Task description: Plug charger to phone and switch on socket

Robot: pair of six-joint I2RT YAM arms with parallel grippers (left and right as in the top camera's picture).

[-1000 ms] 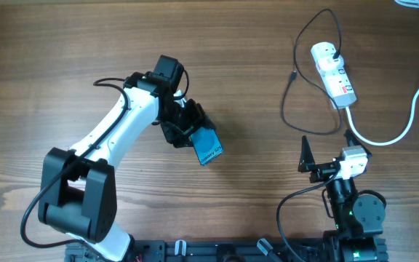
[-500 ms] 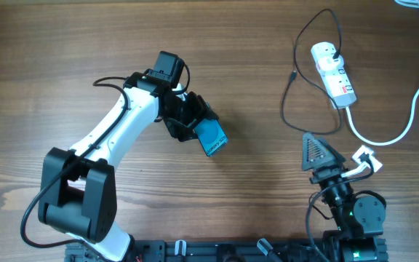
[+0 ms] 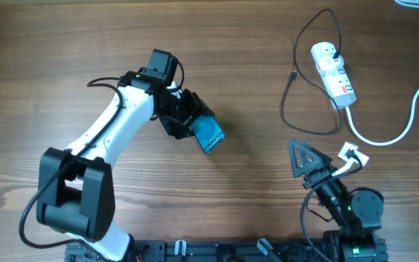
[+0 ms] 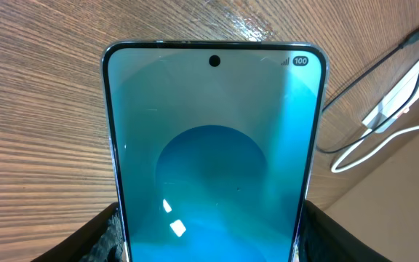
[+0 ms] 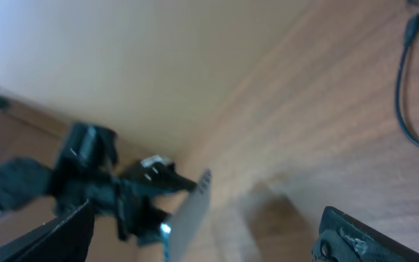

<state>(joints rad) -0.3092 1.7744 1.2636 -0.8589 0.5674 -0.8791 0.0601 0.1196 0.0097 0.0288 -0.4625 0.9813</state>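
My left gripper [image 3: 189, 125] is shut on the phone [image 3: 209, 133], whose cyan screen fills the left wrist view [image 4: 213, 153], held tilted above the table's middle. My right gripper [image 3: 299, 159] is open and empty at the front right, turned toward the left arm. The right wrist view is blurred and shows the phone edge-on [image 5: 188, 215] in the left gripper. The charger is a thin black cable [image 3: 289, 102] looping from a white plug in the socket [image 3: 333, 74], with its connector tip [image 3: 292, 75] lying on the table. The tip also shows in the right wrist view [image 5: 413, 23].
The socket's thick white cord [image 3: 406, 120] curves off to the far right edge. The cable and cord show at the right of the left wrist view [image 4: 384, 109]. Wooden tabletop [image 3: 71, 58] lies all round.
The left gripper has shifted slightly with the phone, turning it a little. The right arm has swung round, its open gripper moving left and toward the front.
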